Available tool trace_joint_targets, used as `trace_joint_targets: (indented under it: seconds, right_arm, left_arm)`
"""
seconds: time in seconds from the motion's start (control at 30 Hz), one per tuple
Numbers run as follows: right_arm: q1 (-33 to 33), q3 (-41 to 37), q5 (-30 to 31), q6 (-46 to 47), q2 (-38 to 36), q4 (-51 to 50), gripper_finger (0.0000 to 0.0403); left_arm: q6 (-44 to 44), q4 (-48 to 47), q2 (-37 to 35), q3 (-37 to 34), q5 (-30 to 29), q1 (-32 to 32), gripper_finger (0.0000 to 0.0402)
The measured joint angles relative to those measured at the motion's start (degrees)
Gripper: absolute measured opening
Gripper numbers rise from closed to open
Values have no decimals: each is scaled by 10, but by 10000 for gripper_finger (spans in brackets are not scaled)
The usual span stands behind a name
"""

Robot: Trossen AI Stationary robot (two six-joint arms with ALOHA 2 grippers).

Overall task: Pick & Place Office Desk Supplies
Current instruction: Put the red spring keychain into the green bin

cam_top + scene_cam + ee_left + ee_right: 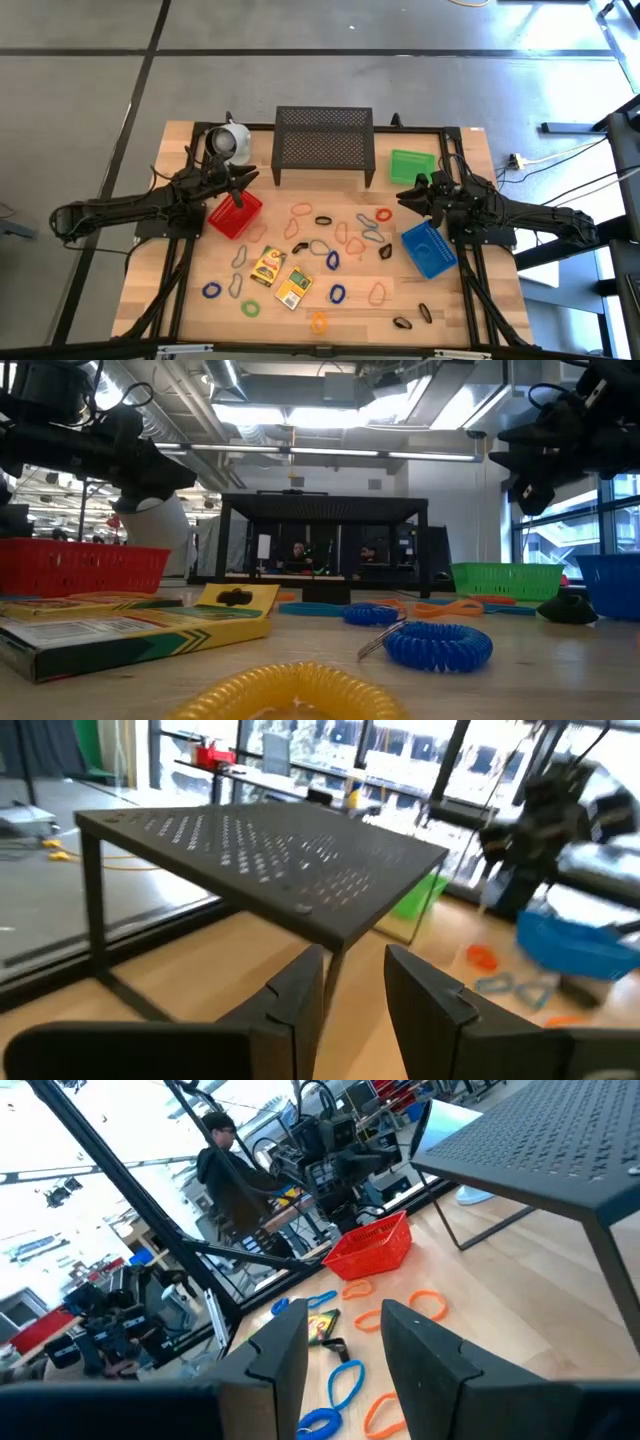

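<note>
The office desk supplies lie loose on the wooden table [200, 320]: thin loops in orange [301, 208], blue [333, 260], green [250, 309] and grey [319, 246], small dark clips [322, 220], and two yellow packets [268, 264] [293, 287] lying flat. My left gripper [246, 181] hangs level above the red bin [235, 215], open with nothing between its fingers [300, 990]. My right gripper [404, 196] hovers level between the green bin [412, 165] and the blue bin [428, 248], open too, with bare fingers [420, 1342].
A black mesh shelf [323, 140] stands at the table's far middle, and a white mug [232, 142] lies to its left. In the right wrist view a person [230, 1175] stands in the room beyond the table.
</note>
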Motion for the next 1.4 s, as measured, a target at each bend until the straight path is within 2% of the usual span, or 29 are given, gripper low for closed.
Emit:
trace_joint_targets:
  seconds: [0.13,0.37,0.5,0.67,0.8,1.0,1.17,1.3,1.4]
  right_arm:
    - [0,0,2,22,0,1,130]
    - [0,0,2,29,0,38,130]
    - [0,10,2,30,0,88,130]
    - [0,61,2,15,7,80,130]
    - [0,124,7,-23,30,10,130]
    - [0,252,47,-51,99,-224,130]
    - [0,338,47,-97,168,-356,130]
    - [10,379,47,-100,213,-410,130]
    - [28,397,47,-97,239,-414,130]
  left_arm:
    - [-9,26,0,0,23,0,104]
    - [1,153,0,0,96,0,99]
    - [1,212,0,15,100,-10,93]
    - [12,212,9,78,97,-44,87]
    - [37,205,46,136,91,-83,81]
    - [49,203,156,231,83,-164,70]
    - [86,195,269,298,30,-229,60]
    - [97,158,342,350,-41,-267,52]
    - [97,106,389,389,-113,-291,45]
